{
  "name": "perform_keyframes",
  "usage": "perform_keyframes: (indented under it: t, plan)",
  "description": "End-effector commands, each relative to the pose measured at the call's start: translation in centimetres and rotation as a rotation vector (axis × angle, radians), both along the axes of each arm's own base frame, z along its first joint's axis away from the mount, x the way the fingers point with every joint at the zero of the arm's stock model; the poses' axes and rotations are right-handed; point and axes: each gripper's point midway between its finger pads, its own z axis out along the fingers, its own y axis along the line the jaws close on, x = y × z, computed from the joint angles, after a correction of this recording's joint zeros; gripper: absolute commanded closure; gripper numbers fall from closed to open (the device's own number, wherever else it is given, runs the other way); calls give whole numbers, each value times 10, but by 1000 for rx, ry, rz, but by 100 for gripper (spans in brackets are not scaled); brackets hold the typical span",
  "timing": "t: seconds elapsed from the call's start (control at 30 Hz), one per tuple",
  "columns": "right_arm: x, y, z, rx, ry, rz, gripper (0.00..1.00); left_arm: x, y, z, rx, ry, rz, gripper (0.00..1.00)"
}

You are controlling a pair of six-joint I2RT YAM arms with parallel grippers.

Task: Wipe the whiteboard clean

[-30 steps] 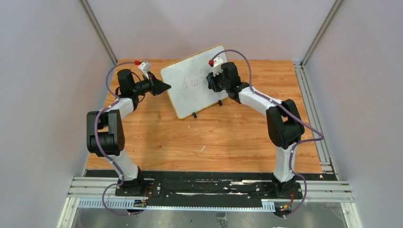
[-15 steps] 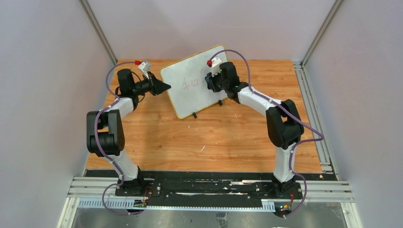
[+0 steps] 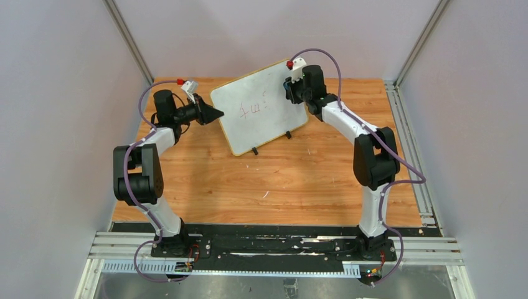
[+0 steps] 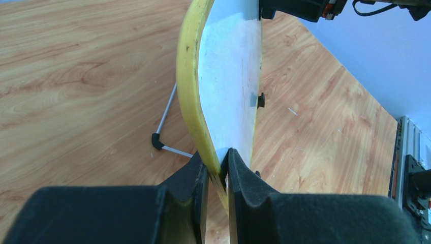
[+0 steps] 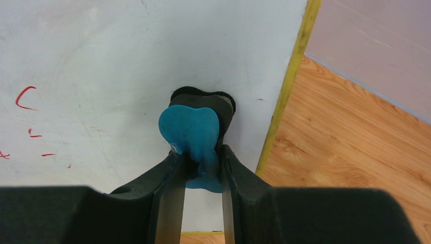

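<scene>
The whiteboard (image 3: 258,109) stands tilted at the back of the table, white with a yellow frame and red marks (image 3: 252,111) near its middle. My left gripper (image 3: 215,113) is shut on the board's left edge; in the left wrist view the fingers (image 4: 217,170) clamp the yellow frame (image 4: 189,76). My right gripper (image 3: 289,90) is shut on a blue eraser (image 5: 190,129) with a black pad, pressed against the board's face (image 5: 127,61) near its upper right edge. Red marks (image 5: 24,96) lie left of the eraser.
The board's two small black feet (image 3: 254,151) rest on the wooden table (image 3: 280,174). A wire stand with a black tip (image 4: 158,142) shows behind the board. Grey walls enclose the table on three sides; a metal rail (image 3: 411,143) runs along the right.
My right gripper has moved with the eraser up and to the right across the board, from near the red marks to the board's upper right edge. The left arm has not moved.
</scene>
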Motion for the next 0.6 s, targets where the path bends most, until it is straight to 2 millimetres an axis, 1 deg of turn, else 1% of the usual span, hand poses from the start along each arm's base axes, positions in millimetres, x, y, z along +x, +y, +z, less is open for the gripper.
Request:
perform_keyframes:
  t: [0.0, 0.13, 0.17, 0.27, 0.43, 0.57]
  plan:
    - [0, 26, 9, 33, 2, 52, 99, 2, 9, -22, 72, 5, 36, 100]
    - [-6, 51, 9, 33, 8, 99, 99, 3, 9, -21, 72, 4, 36, 100]
    - [-11, 62, 9, 31, 6, 118, 99, 3, 9, -21, 71, 5, 36, 100]
    - [-23, 85, 11, 27, 1, 158, 99, 3, 8, -22, 70, 7, 34, 100]
    - [-47, 118, 8, 41, 14, 227, 99, 2, 8, -21, 70, 5, 33, 100]
    - [-63, 135, 1, 33, 19, 264, 99, 2, 8, -20, 69, 2, 31, 100]
